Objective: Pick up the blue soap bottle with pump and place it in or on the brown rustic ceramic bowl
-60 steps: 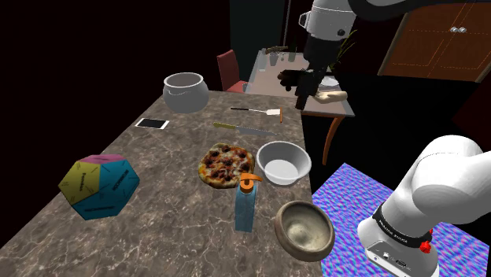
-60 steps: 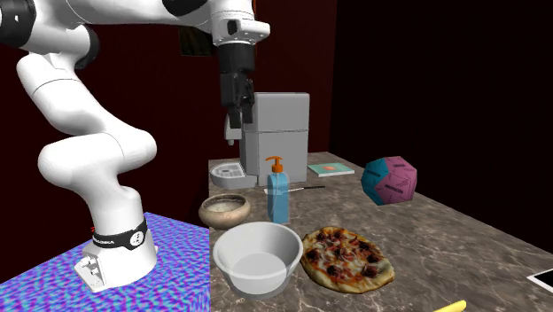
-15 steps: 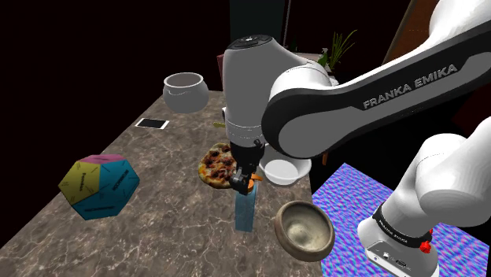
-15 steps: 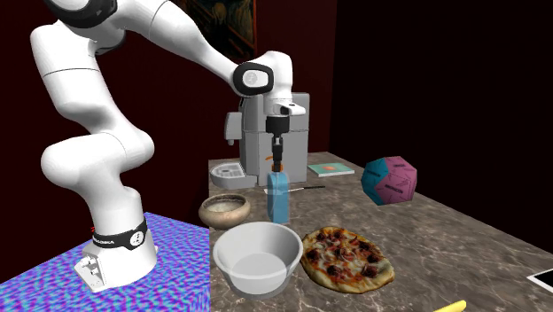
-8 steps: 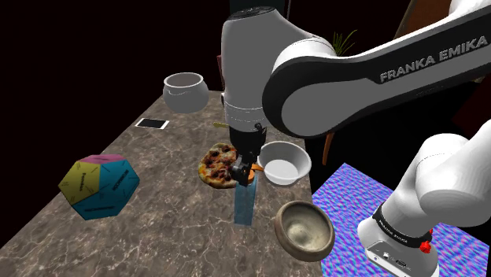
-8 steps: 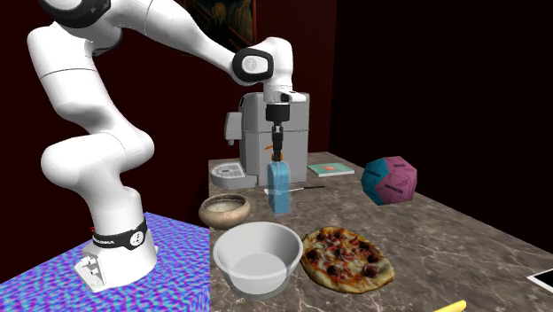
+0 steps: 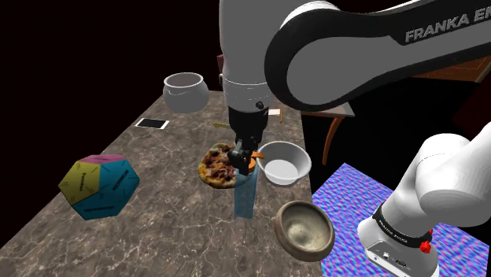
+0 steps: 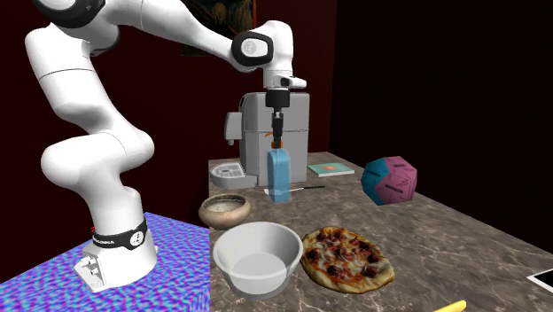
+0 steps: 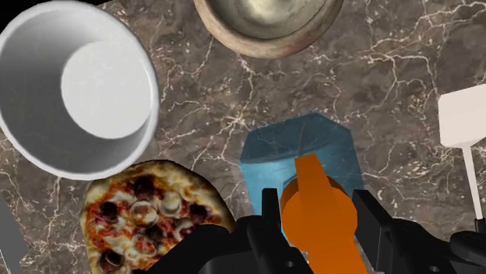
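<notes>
- You are clamping the fingers [image 9: 271, 212] on either side of the orange pump [image 9: 310, 183] of the blue soap bottle [image 9: 296, 148]. That narrow head is fitting between them where the broad body probably would not.
- The soap bottle [image 7: 245, 197] is hanging upright beneath the hand, so its weight is pulling straight down instead of twisting in the grip. Its base seems to be sitting just above the table [image 7: 173, 232], though you cannot be sure of the gap.
- The brown bowl [image 7: 304, 230] is lying mouth up just beside the bottle, on the stand's side, so you are facing only a short carry.
- The white bowl [image 7: 283, 163] and the pizza [image 7: 219, 165] are crowding the bottle's other sides, which is a reason for going up before going sideways.
- Since you are holding it by the pump alone, the body may swing, so a slow move is looking wise.
</notes>
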Controlling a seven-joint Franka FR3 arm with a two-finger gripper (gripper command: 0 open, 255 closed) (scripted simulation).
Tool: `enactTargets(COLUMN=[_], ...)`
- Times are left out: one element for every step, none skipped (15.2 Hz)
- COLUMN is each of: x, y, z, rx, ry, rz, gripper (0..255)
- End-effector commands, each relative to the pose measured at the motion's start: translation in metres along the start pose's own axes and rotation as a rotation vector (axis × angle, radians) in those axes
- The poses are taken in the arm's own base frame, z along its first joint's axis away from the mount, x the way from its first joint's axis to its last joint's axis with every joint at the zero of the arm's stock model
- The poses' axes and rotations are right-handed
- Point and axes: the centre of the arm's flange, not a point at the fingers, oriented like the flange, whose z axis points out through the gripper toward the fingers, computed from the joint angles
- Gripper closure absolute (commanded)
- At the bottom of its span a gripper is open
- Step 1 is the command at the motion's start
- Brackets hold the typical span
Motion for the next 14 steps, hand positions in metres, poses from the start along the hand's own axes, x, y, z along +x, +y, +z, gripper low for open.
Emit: enactTargets(x=[0.0,0.0,-0.001,-0.001,-0.001,-0.001,-0.001,-0.001,-0.001,-0.001,-0.001,-0.001,-0.001,-0.001], y=[0.0,0.0,0.0,0.0,0.0,0.0,0.001,0.001,0.001,0.001,0.001,0.001,0.001,0.001], z=[-0.01,-0.015,-0.021,-0.026,-0.031,-0.036,-0.042,-0.047,-0.052,-0.057,-0.063,-0.068,-0.073,-0.079], rx=[0.0,0.0,0.0,0.0,0.0,0.0,0.0,0.0,0.0,0.0,0.0,0.0,0.0,0.0], ry=[0.0,0.0,0.0,0.0,0.0,0.0,0.0,0.0,0.0,0.0,0.0,0.0,0.0,0.0], rz=[0.0,0.0,0.0,0.0,0.0,0.0,0.0,0.0,0.0,0.0,0.0,0.0,0.0,0.0], gripper=[255,255,255,255,255,255,255,255,255,255,255,255,255,255])
